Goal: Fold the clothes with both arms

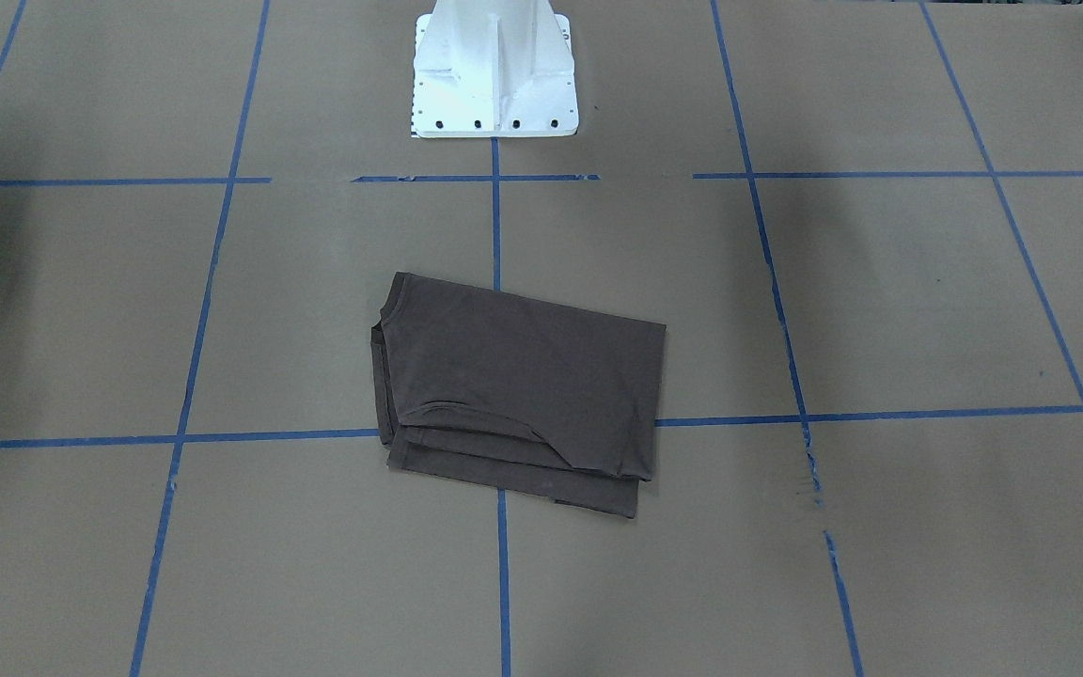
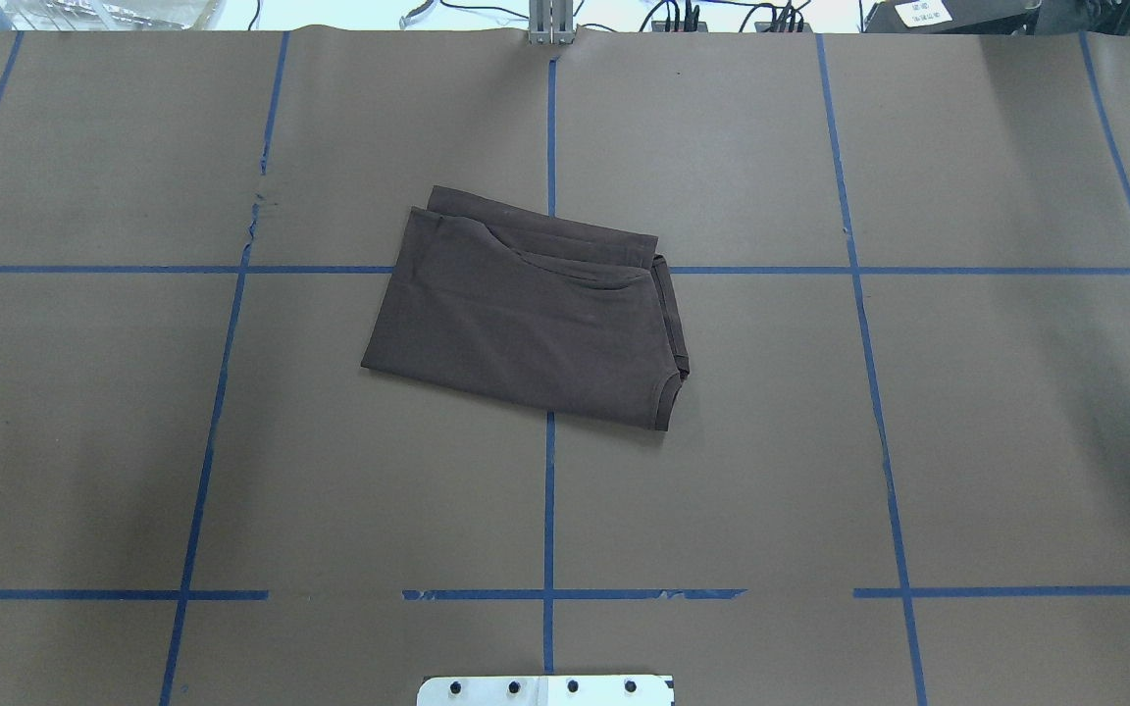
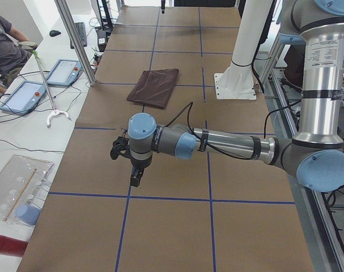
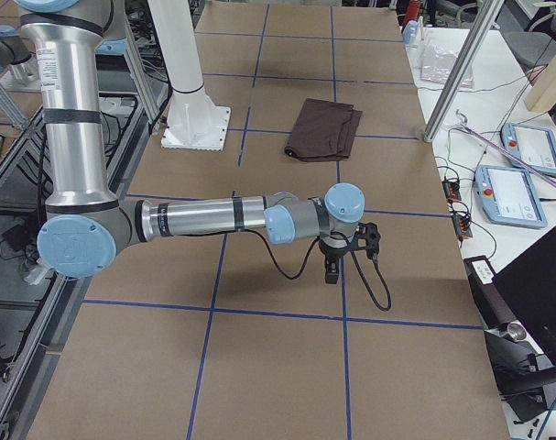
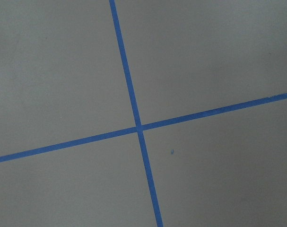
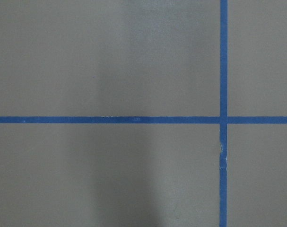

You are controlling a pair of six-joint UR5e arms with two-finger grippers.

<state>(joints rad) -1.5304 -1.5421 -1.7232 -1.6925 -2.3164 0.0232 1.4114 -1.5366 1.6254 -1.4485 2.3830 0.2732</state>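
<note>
The dark brown-grey T-shirt (image 1: pixel 518 390) lies folded into a compact rectangle at the middle of the table; it also shows in the overhead view (image 2: pixel 526 314) and both side views (image 3: pixel 156 86) (image 4: pixel 325 128). Neither arm touches it. My left gripper (image 3: pixel 136 178) hangs over bare paper far from the shirt, towards the table's left end. My right gripper (image 4: pixel 331 272) hangs likewise towards the right end. Both show only in the side views, so I cannot tell whether they are open or shut. The wrist views show only brown paper and blue tape lines.
The white pedestal base (image 1: pixel 494 70) stands behind the shirt. Blue tape lines (image 2: pixel 549 490) grid the brown paper. Tablets (image 3: pixel 24 96) and a seated person (image 3: pixel 4 48) are beyond the operators' edge, with metal posts (image 3: pixel 75 39) and a laptop (image 4: pixel 539 302).
</note>
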